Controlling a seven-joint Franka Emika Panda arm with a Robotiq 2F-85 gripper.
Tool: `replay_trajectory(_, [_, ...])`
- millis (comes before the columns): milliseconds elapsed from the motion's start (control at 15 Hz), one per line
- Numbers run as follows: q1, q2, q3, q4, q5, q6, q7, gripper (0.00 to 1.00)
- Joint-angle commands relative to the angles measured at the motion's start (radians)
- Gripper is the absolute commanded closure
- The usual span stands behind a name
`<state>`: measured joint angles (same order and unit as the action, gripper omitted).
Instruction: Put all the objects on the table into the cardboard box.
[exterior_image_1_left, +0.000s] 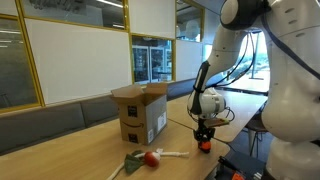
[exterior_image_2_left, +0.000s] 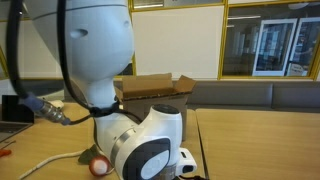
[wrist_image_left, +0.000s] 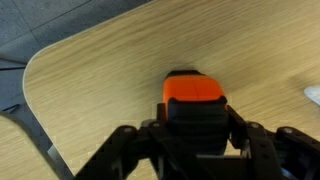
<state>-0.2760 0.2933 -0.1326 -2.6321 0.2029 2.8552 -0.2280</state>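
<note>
We log the cardboard box (exterior_image_1_left: 140, 115) upright on the desk (exterior_image_1_left: 90, 155), top flaps open. In front of it lie a red round item (exterior_image_1_left: 151, 158) on a green piece and a white rope (exterior_image_1_left: 172, 154). An orange block (wrist_image_left: 193, 90) sits near the desk's rounded corner.

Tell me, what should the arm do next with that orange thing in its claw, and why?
Likely lift the orange object. It is already gripped between the fingers. The cardboard box stands open nearby, so a lift should come before carrying it over.
</note>
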Motion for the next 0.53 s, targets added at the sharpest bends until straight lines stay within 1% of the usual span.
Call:
replay_trajectory(0, [0.023, -0.034, -0.038, -0.004, -0.051, 0.03, 0.09, 0.68])
replay_trajectory(267, [0.102, -0.15, -0.134, -0.044, -0.158, 0.068, 0.243, 0.68])
replay_trajectory(467, [0.195, -0.255, -0.235, -0.059, -0.314, 0.079, 0.404, 0.68])
